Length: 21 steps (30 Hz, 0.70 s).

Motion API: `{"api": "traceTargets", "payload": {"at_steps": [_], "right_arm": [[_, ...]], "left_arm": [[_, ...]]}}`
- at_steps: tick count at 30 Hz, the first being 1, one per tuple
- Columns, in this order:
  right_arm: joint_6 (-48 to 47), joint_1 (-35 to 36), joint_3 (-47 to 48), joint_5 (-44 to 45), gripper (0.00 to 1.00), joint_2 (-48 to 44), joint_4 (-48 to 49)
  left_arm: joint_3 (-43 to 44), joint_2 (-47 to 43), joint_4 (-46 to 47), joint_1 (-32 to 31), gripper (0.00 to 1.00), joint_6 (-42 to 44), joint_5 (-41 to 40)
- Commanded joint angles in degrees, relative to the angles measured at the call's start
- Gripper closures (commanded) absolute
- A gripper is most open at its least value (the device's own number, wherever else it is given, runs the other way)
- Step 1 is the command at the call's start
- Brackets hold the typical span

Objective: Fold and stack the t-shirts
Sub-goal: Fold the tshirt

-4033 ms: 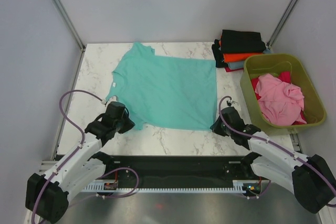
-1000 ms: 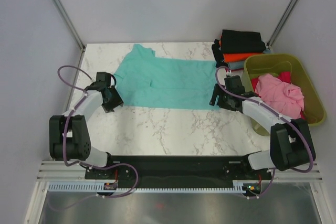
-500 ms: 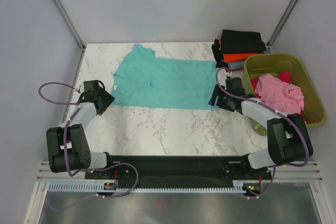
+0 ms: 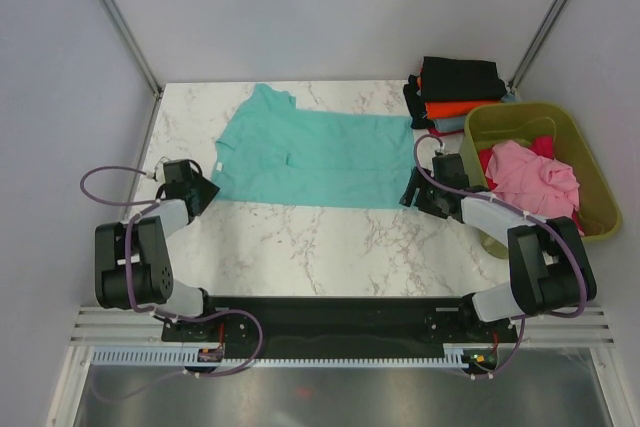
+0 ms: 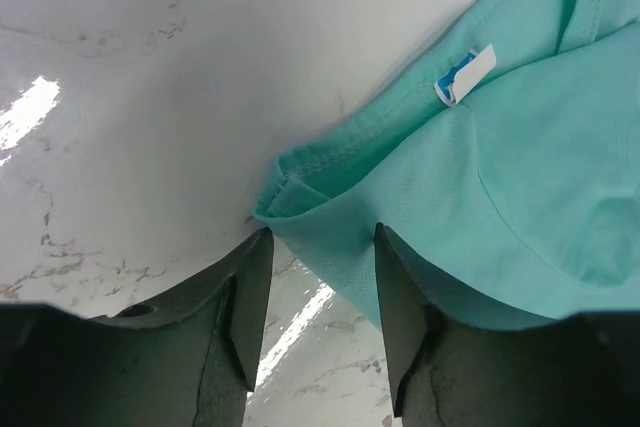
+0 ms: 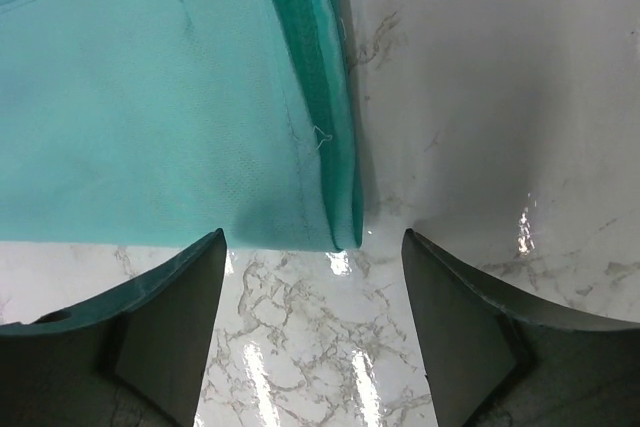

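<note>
A smooth teal t-shirt [image 4: 310, 157], one side folded in, lies flat on the marble tabletop [image 4: 330, 247] left of the olive tub [image 4: 590, 187]. Its long axis runs toward the tub, collar at the end away from it. The left pincer [image 5: 322, 237] and the right pincer [image 6: 312, 237] each gape apart astride a shirt corner.

Tag [image 5: 466, 74] on teal t-shirt [image 5: 500, 207]: nothing legible

This looks like a robotics lab test cell. A marble-patterned bench [image 4: 300, 247] is boxed in by plain pale panels [image 4: 330, 7] on aluminium struts [image 4: 115, 17]. At 6 o'clock, a black mounting rail [image 4: 330, 315] with a slotted cable duct [image 4: 330, 355] carries the left arm [image 4: 130, 267] and right arm [image 4: 545, 267].
</note>
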Motion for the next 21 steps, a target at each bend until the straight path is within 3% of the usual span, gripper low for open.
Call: {"api": "traceTargets", "payload": {"at_steps": [1,7,14,15,17,21], "right_arm": [[1.27,-0.17,-1.25,-0.42,0.23,-0.28,2.49],[1.97,-0.17,-2.66,-1.48,0.42,0.87,3.81],[1.97,-0.17,-4.33,0.81,0.69,0.78,6.01],[1.54,-0.17,-4.07,1.24,0.79,0.78,6.1],[1.44,-0.26,-3.89,1.51,0.9,0.34,5.84],[1.09,-0.17,-3.1,1.95,0.99,-3.17,2.5]], "left_arm": [[-4.1,0.24,5.16,0.32,0.48,-1.12,2.4],[-5.08,-0.38,7.01,0.58,0.64,-0.77,3.2],[-5.08,0.59,8.41,1.55,0.98,-0.68,5.4],[-5.08,0.59,8.42,1.55,0.98,-0.51,5.48],[-5.34,-0.29,8.59,1.64,0.98,-0.51,5.05],[-6.65,-6.34,6.05,1.55,0.98,0.64,3.73]]}}
